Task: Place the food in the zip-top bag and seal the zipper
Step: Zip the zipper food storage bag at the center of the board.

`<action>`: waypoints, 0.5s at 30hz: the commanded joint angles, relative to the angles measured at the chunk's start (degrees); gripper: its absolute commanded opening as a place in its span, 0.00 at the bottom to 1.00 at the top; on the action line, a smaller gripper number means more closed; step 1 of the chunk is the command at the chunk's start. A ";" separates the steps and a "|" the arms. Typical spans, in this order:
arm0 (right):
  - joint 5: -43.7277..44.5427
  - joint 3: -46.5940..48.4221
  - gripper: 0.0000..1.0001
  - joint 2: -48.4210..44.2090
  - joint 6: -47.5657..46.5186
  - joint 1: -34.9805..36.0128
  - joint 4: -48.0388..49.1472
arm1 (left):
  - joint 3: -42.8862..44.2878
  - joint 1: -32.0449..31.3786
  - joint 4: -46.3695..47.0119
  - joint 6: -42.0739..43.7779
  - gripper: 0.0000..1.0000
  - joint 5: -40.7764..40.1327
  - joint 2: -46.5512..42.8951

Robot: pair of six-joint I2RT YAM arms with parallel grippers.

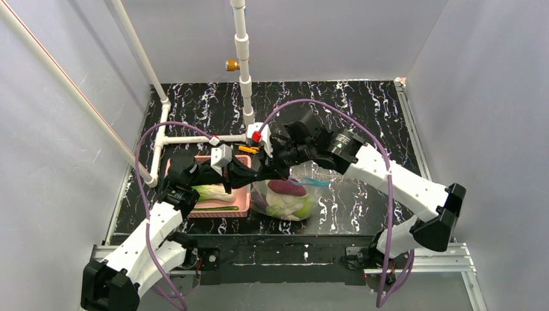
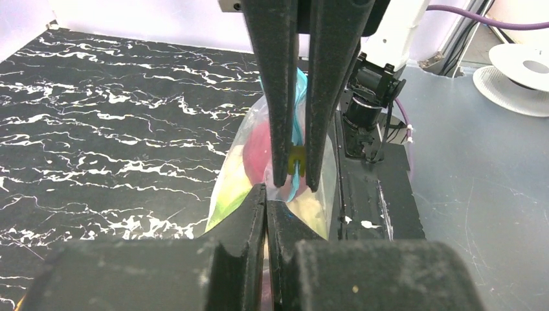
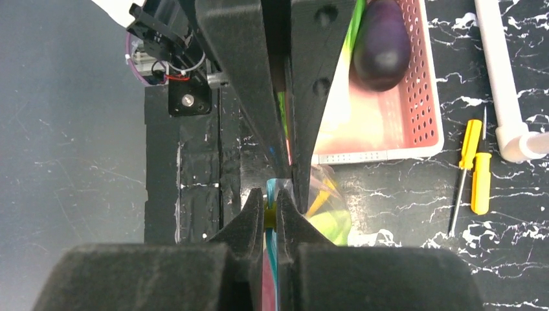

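From overhead, the zip-top bag (image 1: 292, 202) lies on the black marbled table (image 1: 362, 116) just right of a pink basket (image 1: 213, 214). It holds a red-purple piece (image 1: 288, 188) and pale green pieces. Its teal zipper (image 1: 318, 183) runs along the far edge, left to right. The left gripper (image 1: 264, 173) and right gripper (image 1: 282, 167) meet over the zipper's left end, almost touching, and the rest of the strip stretches off toward the right arm's side. A leafy head (image 1: 208, 192) sits in the basket. In the left wrist view, the left jaws are pressed together on the bag's top edge. Just beyond them the right gripper's fingers (image 2: 278, 129) pinch the teal strip, a small yellow tab (image 2: 296, 159) between them. In the right wrist view, the right jaws are likewise closed on the strip, with the left gripper's fingers (image 3: 246, 97) just ahead nipping the same edge. The right gripper probably has to slide along the strip, away from the left, and nothing seems to block that path. Two yellow-handled screwdrivers (image 3: 478, 175) and a dark purple piece (image 3: 382, 45) at the basket lie well aside.
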 commanded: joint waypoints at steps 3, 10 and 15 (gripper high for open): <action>6.87 -7.87 0.01 -8.33 1.76 0.19 6.36 | 1.39 -0.05 1.16 0.18 0.00 -2.87 -1.92; 13.57 -14.71 0.01 -15.20 2.94 0.20 9.96 | 1.05 -0.05 1.62 0.33 0.00 -2.01 -2.35; 13.94 -16.02 0.01 -15.43 3.40 0.10 9.61 | 0.84 -0.04 2.42 0.13 0.00 -1.35 -2.59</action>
